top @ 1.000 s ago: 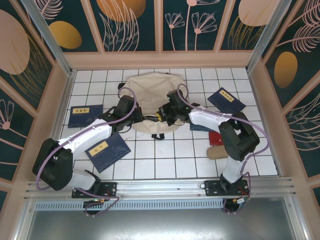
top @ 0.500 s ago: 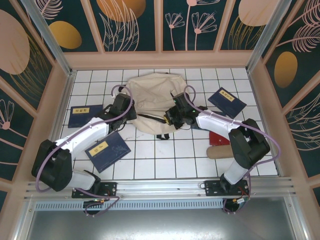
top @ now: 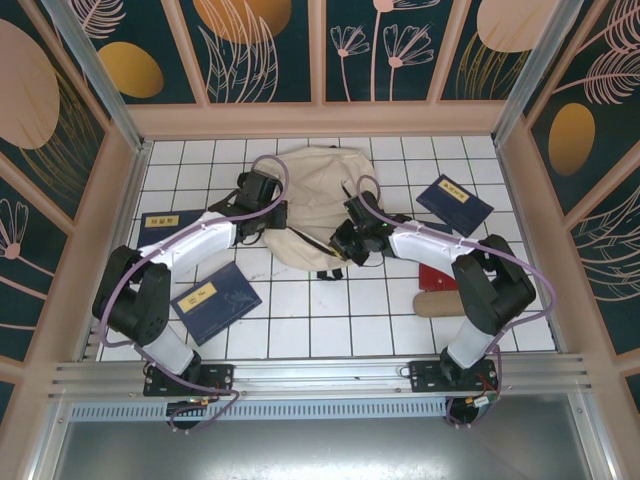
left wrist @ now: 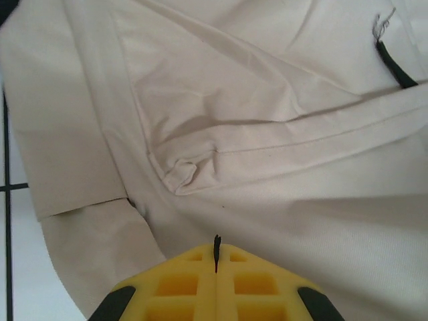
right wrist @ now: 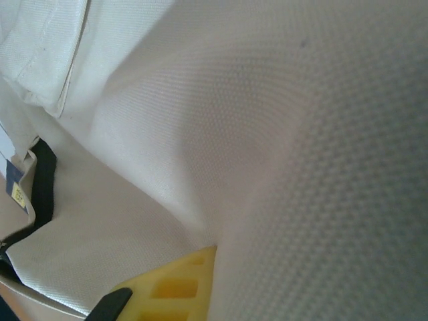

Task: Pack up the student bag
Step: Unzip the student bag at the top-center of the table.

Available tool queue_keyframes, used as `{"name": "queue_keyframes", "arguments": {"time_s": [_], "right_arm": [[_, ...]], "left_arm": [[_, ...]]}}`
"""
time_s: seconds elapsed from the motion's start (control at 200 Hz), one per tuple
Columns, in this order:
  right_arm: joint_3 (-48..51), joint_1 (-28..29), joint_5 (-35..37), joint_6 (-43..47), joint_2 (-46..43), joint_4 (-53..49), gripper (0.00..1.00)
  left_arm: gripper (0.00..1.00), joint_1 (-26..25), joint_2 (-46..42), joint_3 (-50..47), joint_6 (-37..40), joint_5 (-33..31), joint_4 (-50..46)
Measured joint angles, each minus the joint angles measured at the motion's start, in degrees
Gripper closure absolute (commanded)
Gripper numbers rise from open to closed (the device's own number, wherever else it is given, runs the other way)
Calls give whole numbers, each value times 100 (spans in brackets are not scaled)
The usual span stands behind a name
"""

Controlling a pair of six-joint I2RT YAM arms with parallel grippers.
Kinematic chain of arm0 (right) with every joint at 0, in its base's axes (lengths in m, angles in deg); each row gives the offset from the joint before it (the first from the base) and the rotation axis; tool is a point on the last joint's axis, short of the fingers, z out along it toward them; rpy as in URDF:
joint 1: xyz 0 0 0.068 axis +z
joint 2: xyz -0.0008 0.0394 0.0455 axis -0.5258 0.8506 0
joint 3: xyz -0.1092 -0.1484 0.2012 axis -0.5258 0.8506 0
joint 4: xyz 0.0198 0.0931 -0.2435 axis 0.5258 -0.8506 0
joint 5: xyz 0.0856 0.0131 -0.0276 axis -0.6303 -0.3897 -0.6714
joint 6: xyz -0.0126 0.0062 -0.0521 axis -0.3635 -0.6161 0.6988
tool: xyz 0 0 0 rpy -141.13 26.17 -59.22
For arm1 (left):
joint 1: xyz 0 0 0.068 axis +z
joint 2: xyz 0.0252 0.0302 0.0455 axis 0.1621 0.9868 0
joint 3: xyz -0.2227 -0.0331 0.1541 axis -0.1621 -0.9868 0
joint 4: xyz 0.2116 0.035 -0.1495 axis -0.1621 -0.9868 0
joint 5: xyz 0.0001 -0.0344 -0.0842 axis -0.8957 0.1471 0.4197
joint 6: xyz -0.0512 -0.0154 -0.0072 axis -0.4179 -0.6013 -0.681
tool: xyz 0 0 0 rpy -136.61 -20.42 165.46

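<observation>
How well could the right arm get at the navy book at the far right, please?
Probably yes: the navy book lies uncovered on open tiles beside that arm. The right pincer is pressed against the student bag, so it would need to pull away first.

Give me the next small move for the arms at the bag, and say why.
Probably lift the right gripper slightly to raise the fabric fold: the student bag lies flat, its fabric draped over a right finger, while the navy books lie outside.
</observation>
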Motion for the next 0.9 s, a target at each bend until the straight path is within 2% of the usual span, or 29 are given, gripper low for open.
{"name": "queue_keyframes", "arguments": {"time_s": [0.045,0.18,0.235,0.375,0.485,0.621,0.756,0.901], "right_arm": [[-2,-81,59,125,-52,-70,84],[-127,-455,39,702,-210,-216,58],[-280,-522,35,1045,-210,-275,53],[-634,-525,44,1716,-243,-315,52],[-658,-516,157,1952,-466,-354,51],[-520,-516,590,1904,-940,-428,53],[50,-597,1261,1598,-1576,-601,52],[616,-977,1375,1381,-1744,-695,52]], "left_arm": [[100,4,0,0,55,170,20],[100,15,0,2,192,664,72],[100,15,0,4,216,828,87],[100,15,42,105,173,1182,214],[100,15,203,341,17,1191,328],[100,15,538,776,-153,1043,402],[100,15,667,883,-221,990,415],[100,15,629,752,-225,946,487]]}}
